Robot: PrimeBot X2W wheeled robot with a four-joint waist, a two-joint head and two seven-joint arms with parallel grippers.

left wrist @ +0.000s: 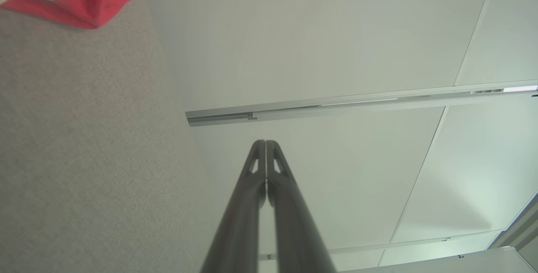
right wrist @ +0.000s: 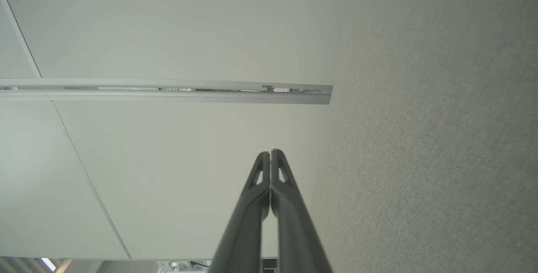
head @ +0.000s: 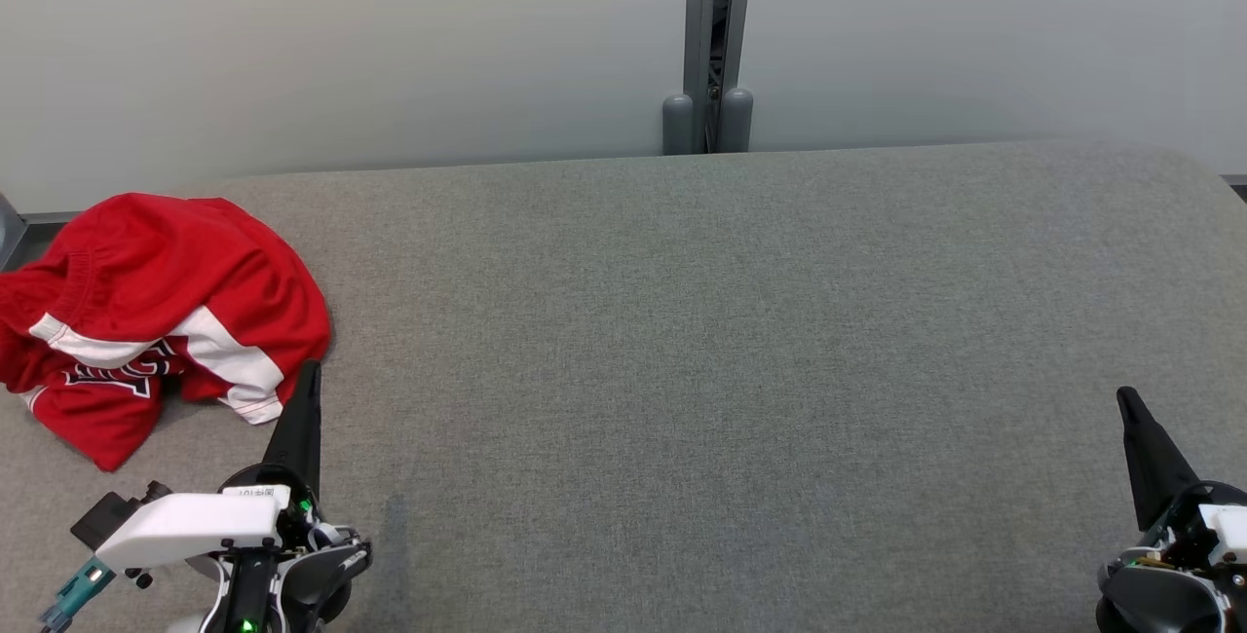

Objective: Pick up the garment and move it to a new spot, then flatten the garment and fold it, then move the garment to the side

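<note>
- Left gripper: fingers pressed together, empty; tip just beside the garment's near hem.
- Right gripper: fingers together, empty; well apart from the garment.
- Garment: red, with a white stripe and dark lettering, crumpled at the left end of the grey fabric surface.
- Left wrist view: one red-and-white fold, lettering not seen.
- Right wrist view: metal rail on pale wall.

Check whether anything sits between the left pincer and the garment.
Nothing visible does. The garment lies crumpled at the left of the table, just beside the tip of the shut left pincer, with only bare grey surface between them.
</note>
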